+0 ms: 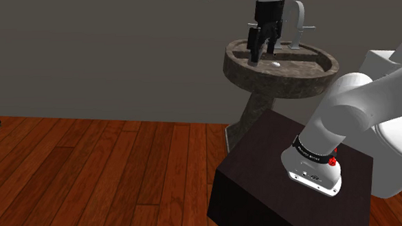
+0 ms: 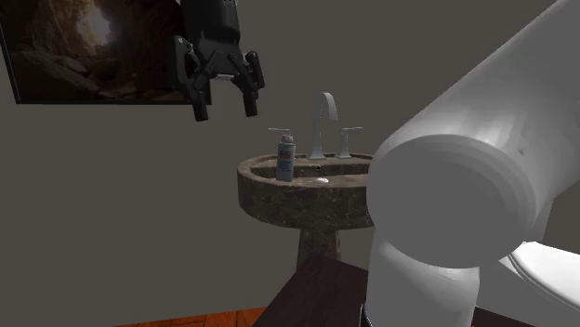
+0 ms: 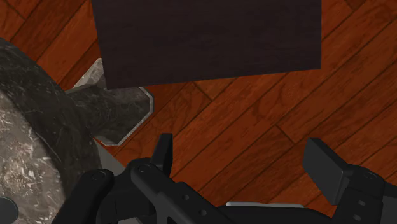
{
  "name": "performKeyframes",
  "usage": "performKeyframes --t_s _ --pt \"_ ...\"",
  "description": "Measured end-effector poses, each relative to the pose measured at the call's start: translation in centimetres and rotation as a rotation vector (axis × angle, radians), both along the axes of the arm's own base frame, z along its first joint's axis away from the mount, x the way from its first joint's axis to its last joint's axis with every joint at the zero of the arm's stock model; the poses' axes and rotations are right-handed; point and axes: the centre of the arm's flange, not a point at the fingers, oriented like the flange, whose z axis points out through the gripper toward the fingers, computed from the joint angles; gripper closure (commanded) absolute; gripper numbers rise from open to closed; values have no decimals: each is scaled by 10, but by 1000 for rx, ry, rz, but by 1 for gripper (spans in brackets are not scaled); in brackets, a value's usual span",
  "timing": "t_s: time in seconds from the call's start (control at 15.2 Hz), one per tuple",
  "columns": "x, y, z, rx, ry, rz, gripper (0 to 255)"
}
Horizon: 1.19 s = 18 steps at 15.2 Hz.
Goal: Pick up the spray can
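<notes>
The spray can (image 2: 286,156) is a small grey cylinder with a red band. It stands upright in the basin of the stone pedestal sink (image 2: 270,197), left of the faucet (image 2: 323,123) in the second exterior view. My black gripper (image 2: 224,110) hangs open above the can and off to that view's left, with nothing between its fingers. In the shoulder view the gripper (image 1: 262,50) hovers over the sink (image 1: 308,77). In the wrist view the gripper (image 3: 245,162) looks down past the sink's rim (image 3: 25,127) onto the wooden floor (image 3: 254,108).
The sink's pedestal foot (image 3: 118,111) stands on the floor beside my dark stand (image 3: 210,38). A white toilet (image 2: 548,274) is at the second exterior view's right. A framed picture (image 2: 93,51) hangs on the grey wall behind the gripper.
</notes>
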Motion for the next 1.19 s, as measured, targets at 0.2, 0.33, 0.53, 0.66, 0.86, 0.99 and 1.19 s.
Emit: performKeyframes --t_s 0.2,0.33,0.53,0.66,0.86,0.99,1.19 --pt "8 -11 -2 -4 -5 -10 0" --pt "18 -33 -6 -10 -14 -26 0" --pt "35 -64 -18 -20 -27 -50 0" --pt "49 -86 -23 -28 -36 -66 0" --pt "62 -123 -28 -38 -51 -91 0" --pt "73 -143 -37 -45 -60 -108 0" --pt "88 -175 -40 -55 -74 -132 0"
